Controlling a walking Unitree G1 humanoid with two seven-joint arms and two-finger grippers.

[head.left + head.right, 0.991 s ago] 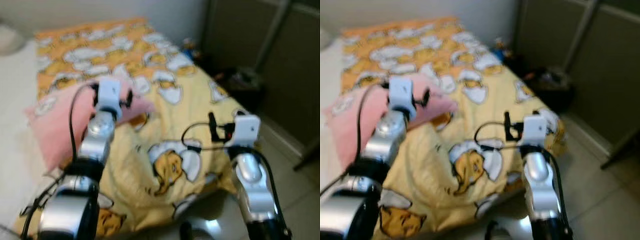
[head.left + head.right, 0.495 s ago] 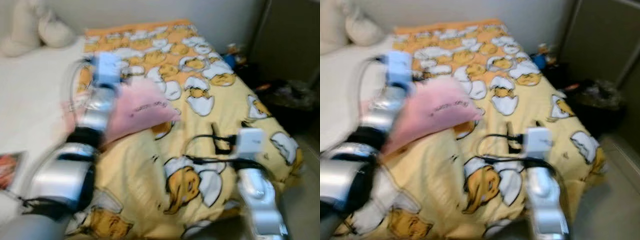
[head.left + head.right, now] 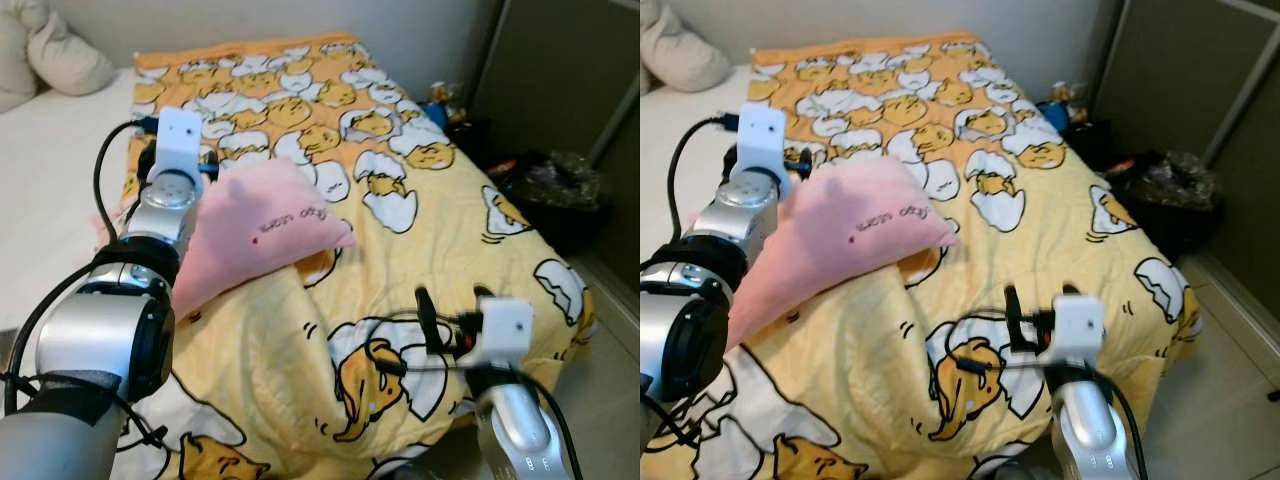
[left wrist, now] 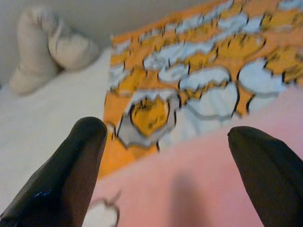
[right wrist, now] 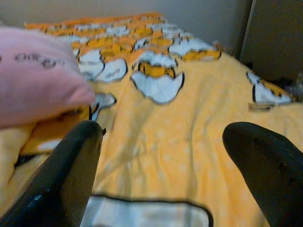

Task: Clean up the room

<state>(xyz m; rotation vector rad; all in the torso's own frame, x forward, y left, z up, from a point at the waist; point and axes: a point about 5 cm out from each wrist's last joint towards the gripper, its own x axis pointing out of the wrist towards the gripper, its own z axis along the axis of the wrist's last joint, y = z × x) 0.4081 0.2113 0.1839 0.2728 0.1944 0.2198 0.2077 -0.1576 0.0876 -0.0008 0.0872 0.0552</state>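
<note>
Left gripper hangs wide open over the pink pillow, its two black fingers well apart with nothing between them. In the head views its silver arm reaches up the left of the frame, the white wrist camera block sitting at the pillow's upper left edge. The pillow lies left of centre on the blanket, tilted, its corner pointing right; a short line of dark writing runs across its face, too small to read.

The blanket is yellow and orange, printed with a cartoon egg-yolk figure in cracked white shells. It covers the bed from top centre to the lower right, and is rumpled below the pillow. White sheet shows at the left, with cream cushions in the upper left corner.

Right gripper is also wide open and empty, held low over the blanket at the lower right of the head views, cable looped beside its wrist. At upper right a dark bin with a crumpled liner stands on the floor; its contents cannot be made out.
</note>
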